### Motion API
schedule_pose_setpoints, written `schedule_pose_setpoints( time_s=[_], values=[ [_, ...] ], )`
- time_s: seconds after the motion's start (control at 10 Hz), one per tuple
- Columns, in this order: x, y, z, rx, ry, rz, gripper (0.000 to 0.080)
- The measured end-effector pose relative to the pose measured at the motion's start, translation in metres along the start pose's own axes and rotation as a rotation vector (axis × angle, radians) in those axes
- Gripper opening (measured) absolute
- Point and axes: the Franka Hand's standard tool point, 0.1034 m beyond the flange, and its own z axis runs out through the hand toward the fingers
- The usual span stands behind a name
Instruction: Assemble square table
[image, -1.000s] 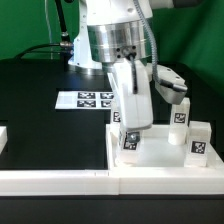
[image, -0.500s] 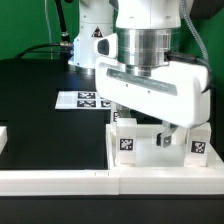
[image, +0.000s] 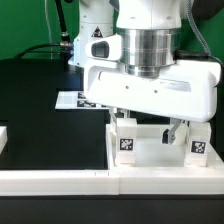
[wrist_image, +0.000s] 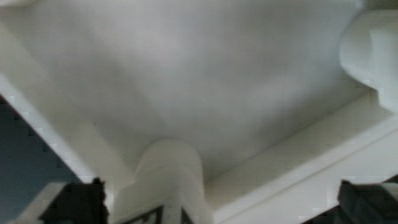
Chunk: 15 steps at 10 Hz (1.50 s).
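Lowered since before, fingers (image: 177, 133) spread wide, over smooth white rimmed tabletop (image: 160, 160), blocky tagged legs (image: 127, 142).

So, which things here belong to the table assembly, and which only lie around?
Belongs to the job:
- tabletop
- tagged legs
- gripper, open above them

Only around:
- marker board
- white border rail

The arm points straight down, its hand (image: 148, 128) spread wide, holding nothing.
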Motion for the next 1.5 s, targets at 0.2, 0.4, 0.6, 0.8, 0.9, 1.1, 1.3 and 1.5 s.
schedule_pose_setpoints(
  time_s=[0.2, 0.4, 0.6, 0.8, 0.9, 1.1, 1.3, 1.5],
  values=[
    [0.0061, 0.0154, -0.0004, -0.004, 0.004, -0.162, 0.0648],
    [0.007, 0.0129, -0.0003, -0.004, 0.004, -0.257, 0.0648],
    [0.0089, 0.0118, -0.0017, -0.002, 0.007, -0.229, 0.0639],
    [0.0088, 0.0117, -0.0017, -0.001, 0.007, -0.194, 0.047],
    [0.0091, 0.0123, -0.0017, 0.0, 0.007, -0.095, 0.029],
    [0.0089, 0.0118, -0.0017, 0.0, 0.007, 0.004, 0.029],
    [0.0092, 0.0111, -0.0018, 0.003, 0.014, 0.274, 0.029],
    [0.0058, 0.0099, -0.0022, 0.012, -0.024, 0.647, 0.029]
  ],
)
